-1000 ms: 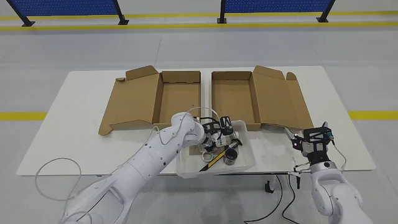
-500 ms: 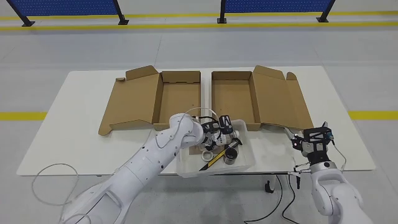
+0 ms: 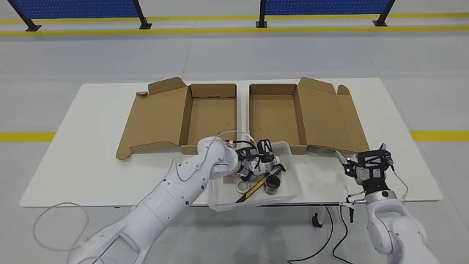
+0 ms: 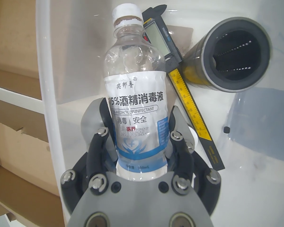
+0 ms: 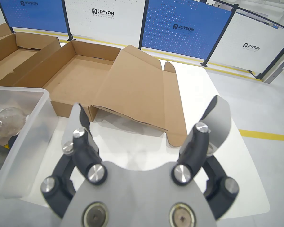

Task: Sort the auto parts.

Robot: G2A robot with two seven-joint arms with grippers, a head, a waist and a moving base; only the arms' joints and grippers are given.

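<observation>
We find the left gripper (image 4: 139, 112) pinching a clear disinfectant bottle (image 4: 135, 72) around its labelled lower body, one finger (image 4: 104, 128) on each side, with the white cap pointing away from the wrist. The bottle is inside the translucent plastic bin (image 3: 294, 189), which sits at the lower centre of the top view, by the table's near edge. We cannot tell whether the bottle rests on the bin floor.

Just beside the bottle lies a digital caliper (image 4: 189, 102) — black, with a yellow scale. Its beam appears to touch a dark hollow cylinder (image 4: 236, 53) standing upright, open end up.

Beyond the bin, at the centre of the top view, the left cardboard box (image 3: 209, 117) and the right cardboard box (image 3: 275, 117) stand side by side on the white table (image 3: 88, 139), lids folded outward.

The right gripper (image 5: 146, 108) is spread wide over the table at the lower right of the top view — near the right box's lid, apart from the bin.
</observation>
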